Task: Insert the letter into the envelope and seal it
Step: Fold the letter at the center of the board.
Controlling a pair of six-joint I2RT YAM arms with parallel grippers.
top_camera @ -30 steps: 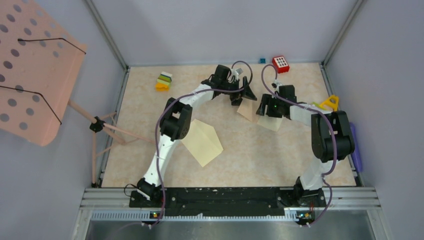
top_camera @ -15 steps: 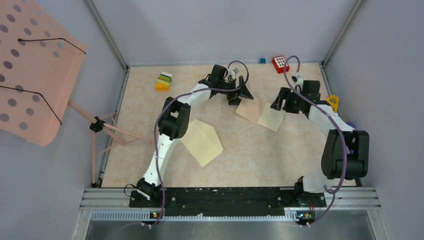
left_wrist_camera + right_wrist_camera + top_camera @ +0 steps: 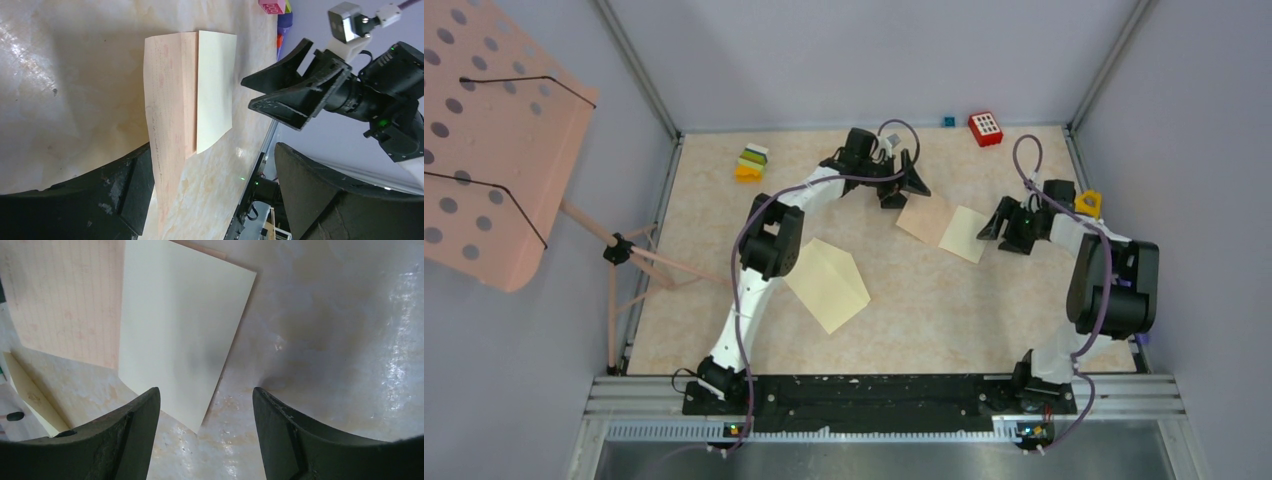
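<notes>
Retreat by the right gripper (image 3: 994,222) uncovers the pale yellow sheet (image 3: 966,233); its jaws gape empty. Left gripper (image 3: 904,192) hovers open by the tan sheet (image 3: 922,218), so the envelope (image 3: 829,285) waits unfilled.

No text, label or number is legible anywhere.

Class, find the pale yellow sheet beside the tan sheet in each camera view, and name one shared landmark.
Top external: the pale yellow sheet lies right of centre.
Left wrist: upper middle of the picture.
Right wrist: centre, reaching the top edge.
Shared landmark: the tan sheet along its long edge, seen in all three.
</notes>
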